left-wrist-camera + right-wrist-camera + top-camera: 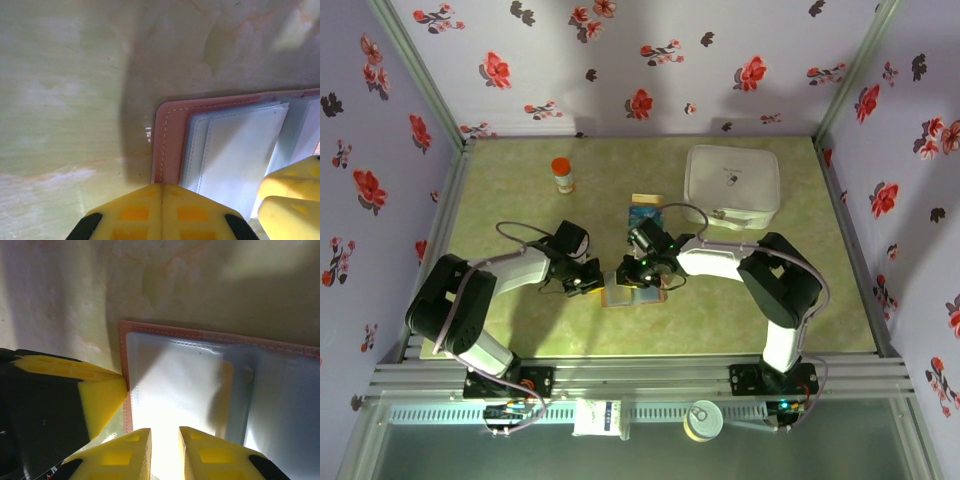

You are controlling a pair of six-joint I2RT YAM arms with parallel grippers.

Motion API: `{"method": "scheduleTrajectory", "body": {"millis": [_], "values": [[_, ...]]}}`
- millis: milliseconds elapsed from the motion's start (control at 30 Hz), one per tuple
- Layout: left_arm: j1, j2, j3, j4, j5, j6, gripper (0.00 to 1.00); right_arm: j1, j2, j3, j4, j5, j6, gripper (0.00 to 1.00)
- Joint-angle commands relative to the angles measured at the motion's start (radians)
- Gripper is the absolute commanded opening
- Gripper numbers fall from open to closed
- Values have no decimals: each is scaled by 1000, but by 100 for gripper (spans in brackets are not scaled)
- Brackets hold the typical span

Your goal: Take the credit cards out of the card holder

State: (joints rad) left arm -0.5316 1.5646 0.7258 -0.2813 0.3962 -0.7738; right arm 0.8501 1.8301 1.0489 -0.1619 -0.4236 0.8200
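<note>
The small bifold card holder [632, 296], reddish-brown at its rim and blue-grey inside, lay open and flat on the green marbled table [520, 320], between the two grippers. The left gripper [588, 283] was at the holder's left edge. In its wrist view the yellow fingers [135, 212] were pressed together with no gap, their tip over the brown stitched rim [170, 140]. Whether they pinched the rim or only rested on it could not be told.

The right gripper [638, 275] hung over the holder's inner pockets. Its two yellow fingers [131, 452] stood a narrow slit apart above a clear plastic sleeve [175, 385]; whether anything was caught between them could not be told.

Beyond the holder, close by the right gripper, two thin credit cards [645, 214] lay on the table, one teal-blue and one pale yellow. A large white lidded plastic container [733, 185] stood to their right, and a small orange-capped bottle [563, 175] to their left.
</note>
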Motion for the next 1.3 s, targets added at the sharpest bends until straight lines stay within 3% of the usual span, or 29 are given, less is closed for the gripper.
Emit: {"method": "scheduleTrajectory", "body": {"millis": [0,367,933,1267], "values": [[8,15,15,-37,-23,31,0,7,14,32,-47,5,-7,22],[8,22,14,-48,-27,35,0,6,3,70,-210,98,-82,23],[8,-27,40,-76,-26,35,0,3,-67,69,-226,128,-89,22],[8,0,36,-64,-27,39,0,23,7,81,-120,-9,-47,23]]}}
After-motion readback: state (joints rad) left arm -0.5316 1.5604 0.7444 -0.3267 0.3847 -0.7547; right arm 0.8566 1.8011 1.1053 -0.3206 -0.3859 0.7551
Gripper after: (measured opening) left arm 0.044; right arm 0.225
